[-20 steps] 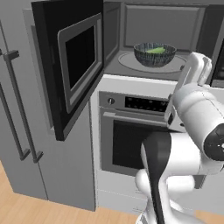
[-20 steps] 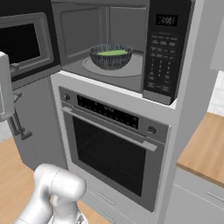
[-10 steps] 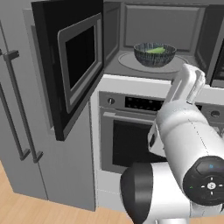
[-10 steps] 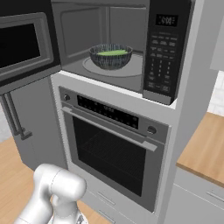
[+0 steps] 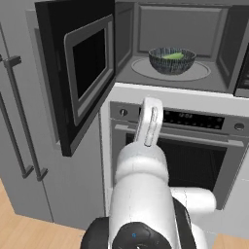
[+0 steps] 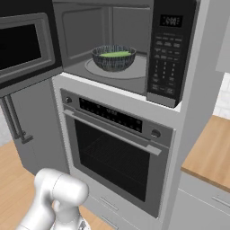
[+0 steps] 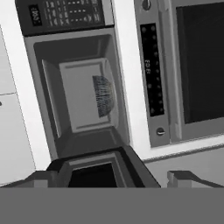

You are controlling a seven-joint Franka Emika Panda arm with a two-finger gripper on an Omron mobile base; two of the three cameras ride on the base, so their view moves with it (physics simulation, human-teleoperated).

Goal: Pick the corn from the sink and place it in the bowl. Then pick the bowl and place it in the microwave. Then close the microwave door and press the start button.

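The microwave stands open, and the bowl rests on its white turntable with the yellow-green corn lying inside it. The microwave door is swung out wide to the left. The dark button panel sits to the right of the cavity. In the rolled hand view my gripper is open and empty, back from the cavity, facing the bowl with the door near its fingertips. My white arm rises in front of the oven.
A large oven with a horizontal handle sits right below the microwave. A grey fridge with long bar handles stands to the left, behind the open door. A wooden counter lies to the right.
My arm has swung from the right side of the left base view to its middle, in front of the oven. The bowl, corn and door have not moved. The gripper stays open.
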